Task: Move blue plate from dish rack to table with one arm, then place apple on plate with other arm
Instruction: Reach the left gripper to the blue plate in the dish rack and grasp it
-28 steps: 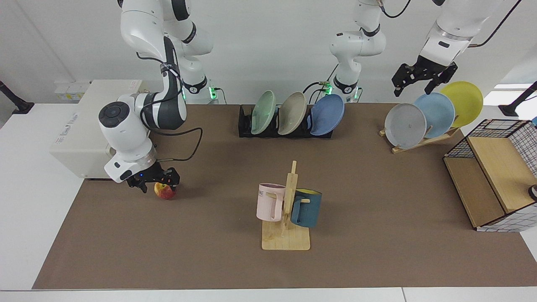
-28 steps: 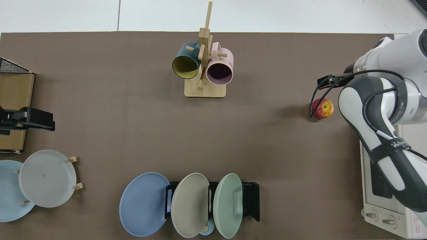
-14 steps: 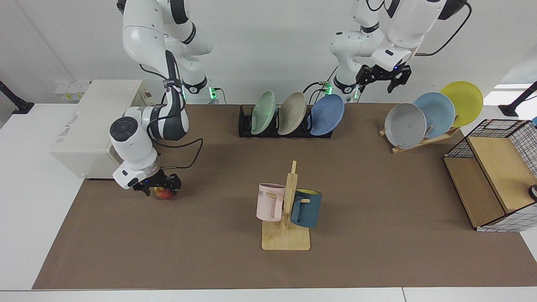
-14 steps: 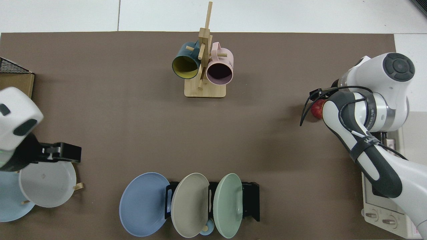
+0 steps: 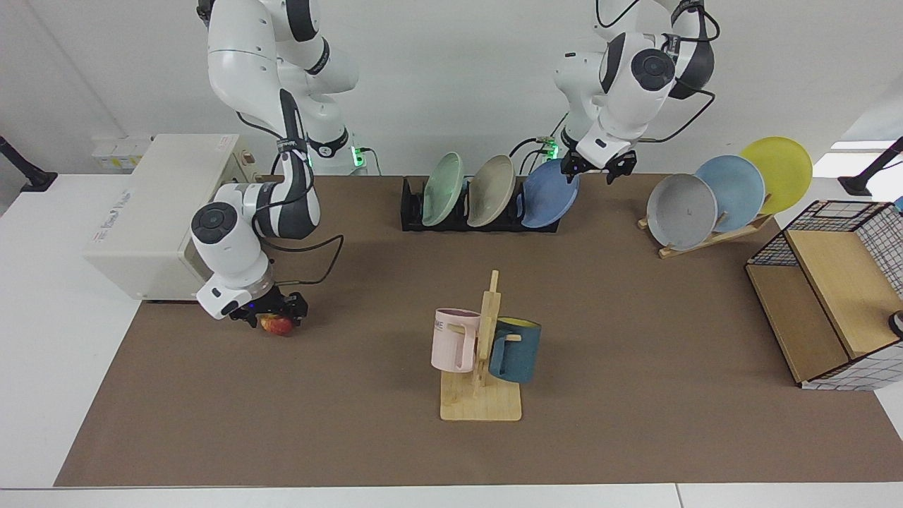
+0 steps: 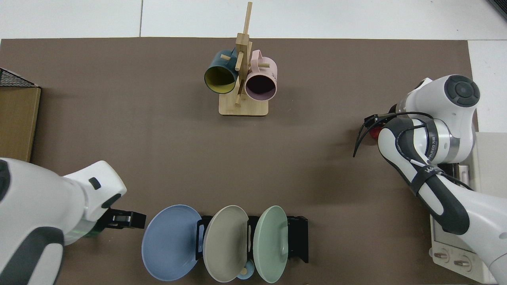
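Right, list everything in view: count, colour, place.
dish rack: 1, black, far edge of table.
blue plate: 1, in rack beside beige plate and green plate.
wooden plate stand: 1, holding grey, sky-blue, yellow plates.
mug tree: 1, wooden, centre; pink and teal mugs.
apple: 1, red, under right gripper.
wire basket: 1.
oven: 1, cream.
right gripper: at apple.
left gripper: beside blue plate.

Two white arms w/ dark grey joint bands, black cables along links, green base lights; grippers are black.
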